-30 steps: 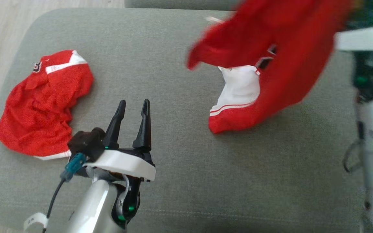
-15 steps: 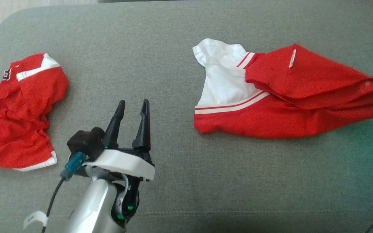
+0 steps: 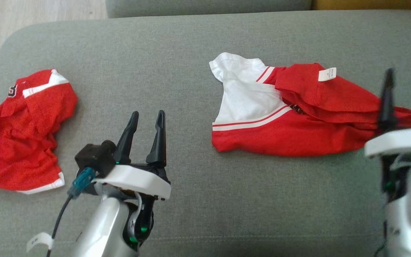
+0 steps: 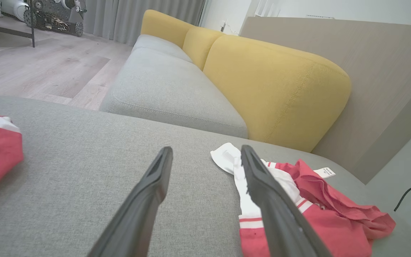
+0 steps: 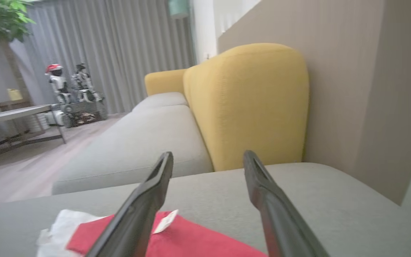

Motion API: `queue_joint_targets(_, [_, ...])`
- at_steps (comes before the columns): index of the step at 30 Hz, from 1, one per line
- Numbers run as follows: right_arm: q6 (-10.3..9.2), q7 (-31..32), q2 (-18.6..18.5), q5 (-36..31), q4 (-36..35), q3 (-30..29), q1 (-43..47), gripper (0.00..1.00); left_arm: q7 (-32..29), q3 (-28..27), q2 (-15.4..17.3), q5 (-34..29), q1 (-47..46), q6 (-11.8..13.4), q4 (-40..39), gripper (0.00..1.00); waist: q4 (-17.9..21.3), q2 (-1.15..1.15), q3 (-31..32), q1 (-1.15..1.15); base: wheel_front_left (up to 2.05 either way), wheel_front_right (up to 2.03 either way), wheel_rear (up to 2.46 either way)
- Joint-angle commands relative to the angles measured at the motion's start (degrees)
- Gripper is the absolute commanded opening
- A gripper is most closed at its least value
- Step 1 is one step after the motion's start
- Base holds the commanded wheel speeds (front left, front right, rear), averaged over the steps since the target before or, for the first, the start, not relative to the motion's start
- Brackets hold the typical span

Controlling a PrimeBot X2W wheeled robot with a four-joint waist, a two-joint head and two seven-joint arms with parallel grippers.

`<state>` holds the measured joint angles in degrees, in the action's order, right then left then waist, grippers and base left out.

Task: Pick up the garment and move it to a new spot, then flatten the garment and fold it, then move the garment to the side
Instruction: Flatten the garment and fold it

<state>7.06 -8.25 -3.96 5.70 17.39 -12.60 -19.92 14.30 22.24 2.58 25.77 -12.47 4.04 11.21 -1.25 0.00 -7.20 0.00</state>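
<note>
- Garment [image 3: 291,137] lies rumpled on grey cushion [image 3: 177,46], its red end just left of the right claw [image 3: 405,73]
- Jaws of right claw spread, pinching nothing
- Jaws of left claw [image 3: 147,114] spread, empty, off to its left

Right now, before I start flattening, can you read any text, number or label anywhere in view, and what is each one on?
Nothing reads cleanly.
White tag on the red and white garment: print too small to read.
Black character on the crumpled red garment at the left: partly folded under, possibly "3", not certain.
White label on the left arm's cable: marks too blurred to read.
</note>
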Motion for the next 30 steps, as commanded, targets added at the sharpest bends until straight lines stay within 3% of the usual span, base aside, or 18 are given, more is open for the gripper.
queue_joint_targets(1, [0.43, -1.0, 0.3, 1.2, -3.3, 3.3, 1.3, 1.0, 0.7, -1.9, 0.3, -0.4, -1.5, 0.0, -2.3, 1.0, -0.2, 0.0, 0.1, 0.0, 0.0, 0.0, 0.0])
queue_joint_targets(6, [0.43, -3.1, 0.0, 4.4, -8.6, 11.7, 6.8, 1.0, 0.7, -2.2, 0.3, -0.2, -1.0, -0.1, -2.8, 1.0, -0.7, 0.0, 0.2, 0.0, 0.0, 0.0, 0.0])
queue_joint_targets(12, [0.43, -4.3, 0.0, 5.0, -8.9, 15.6, 10.6, 1.0, 0.7, -2.2, 0.3, 0.0, -0.5, -0.3, -2.8, 1.0, -1.3, 0.0, 0.2, 0.0, 0.0, 0.0, 0.0])
queue_joint_targets(30, [0.43, 1.3, -2.6, -4.5, 2.7, 11.6, 2.4, 1.0, 0.7, -0.7, 0.3, 0.6, -2.2, 0.0, -3.3, 1.0, -3.9, 0.0, -4.6, 0.0, 0.0, 0.0, 0.0])
